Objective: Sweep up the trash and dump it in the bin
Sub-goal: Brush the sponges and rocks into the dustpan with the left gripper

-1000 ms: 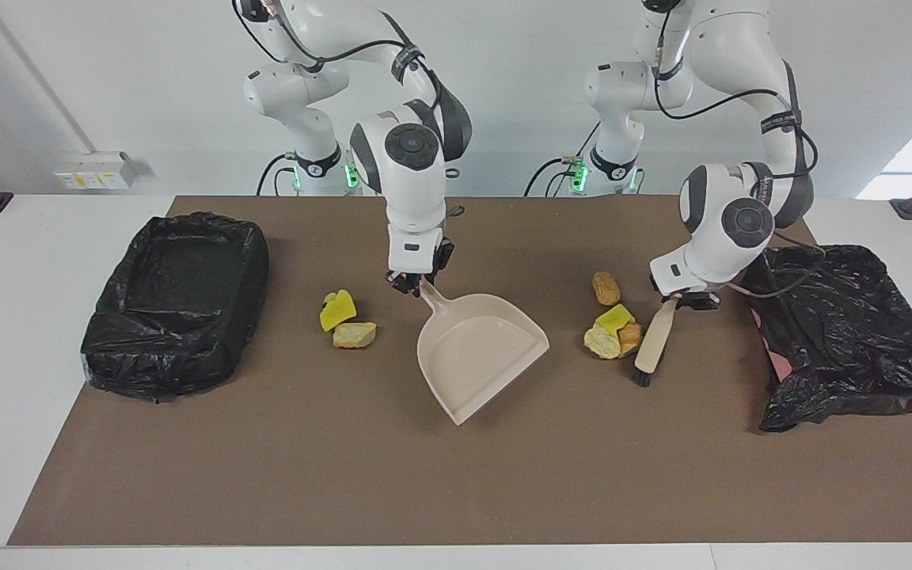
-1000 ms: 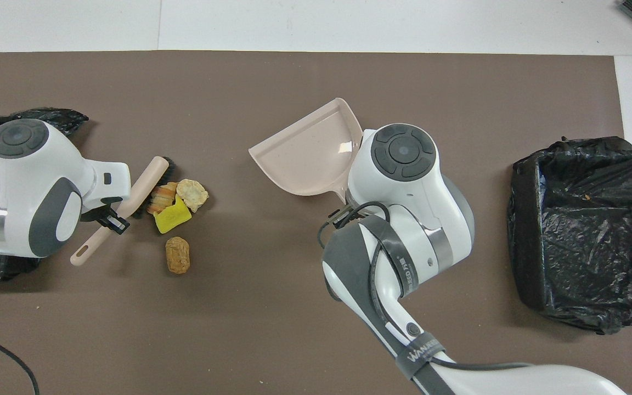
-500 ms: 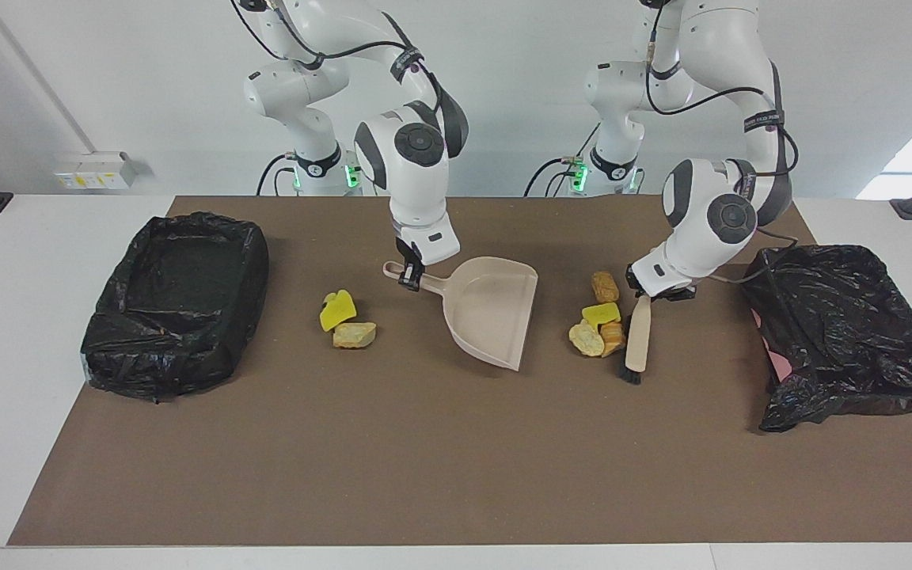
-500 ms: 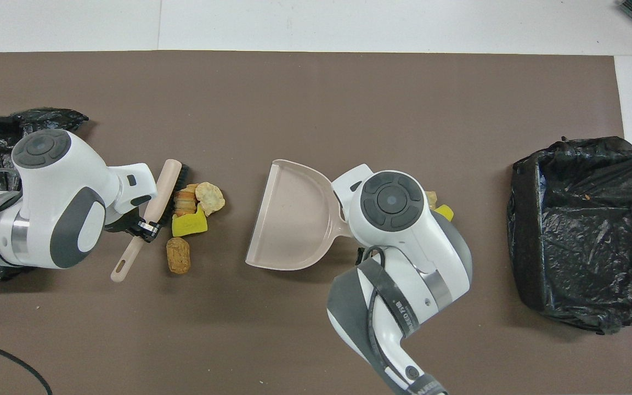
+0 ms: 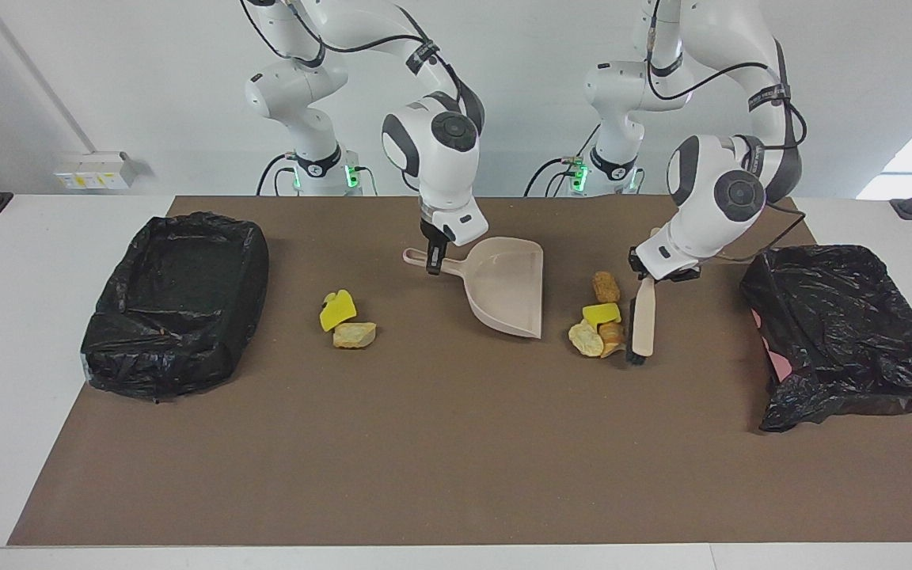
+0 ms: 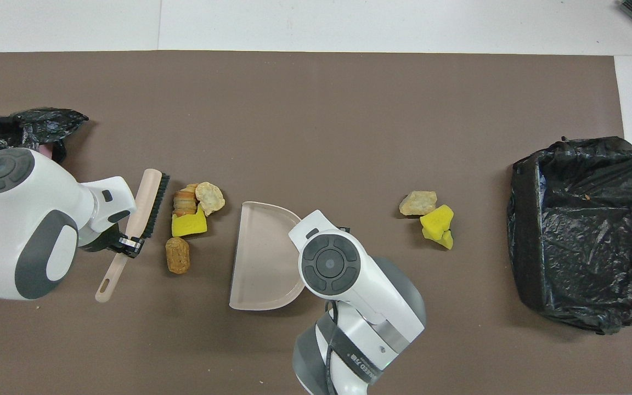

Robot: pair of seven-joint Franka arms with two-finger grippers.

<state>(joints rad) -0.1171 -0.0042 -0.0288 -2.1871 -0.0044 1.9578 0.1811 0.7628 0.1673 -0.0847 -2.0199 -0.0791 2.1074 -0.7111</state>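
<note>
My right gripper (image 5: 434, 265) is shut on the handle of the beige dustpan (image 5: 507, 289), which is tilted with its open mouth toward a trash pile (image 5: 602, 324) of a yellow sponge piece and tan lumps. One more tan lump (image 6: 177, 255) lies just nearer to the robots than the pile. My left gripper (image 5: 650, 277) is shut on the handle of a brush (image 6: 146, 203). Its bristles face the pile from the left arm's end. In the overhead view the pile (image 6: 192, 211) lies between brush and dustpan (image 6: 264, 258). A second sponge piece (image 5: 337, 310) and lump (image 5: 354, 335) lie between dustpan and bin (image 5: 179, 301).
The black-lined bin (image 6: 579, 230) sits at the right arm's end of the brown mat. A crumpled black bag (image 5: 844, 332) lies at the left arm's end, close to the left arm's wrist. White table borders the mat.
My right gripper swung the dustpan round toward the robots, so its mouth now faces the pile by the brush. My left gripper turned the brush and nudged the pile toward the dustpan.
</note>
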